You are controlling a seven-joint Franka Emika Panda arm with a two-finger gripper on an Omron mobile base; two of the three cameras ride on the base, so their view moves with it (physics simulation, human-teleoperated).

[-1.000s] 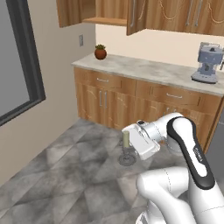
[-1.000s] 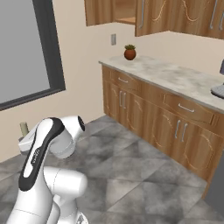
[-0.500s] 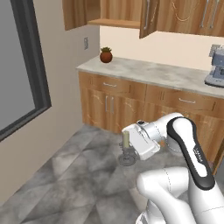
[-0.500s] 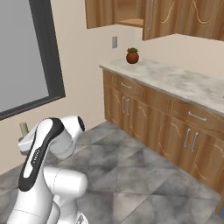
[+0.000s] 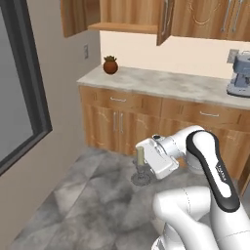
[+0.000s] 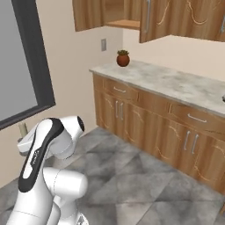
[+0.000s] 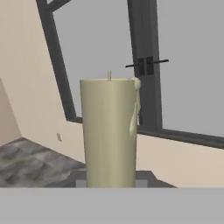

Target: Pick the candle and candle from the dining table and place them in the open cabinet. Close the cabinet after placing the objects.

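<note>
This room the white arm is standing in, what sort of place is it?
Most likely a home kitchen: a beige-grey stone counter over light wood drawers and doors, brown wooden wall cabinets above, and a grey coffee machine on the counter.

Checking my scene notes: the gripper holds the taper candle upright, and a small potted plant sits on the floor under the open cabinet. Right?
Not quite. The gripper does hold the taper candle upright, but the potted plant sits on the counter below the open cabinet, not on the floor, as the left base view shows.
</note>
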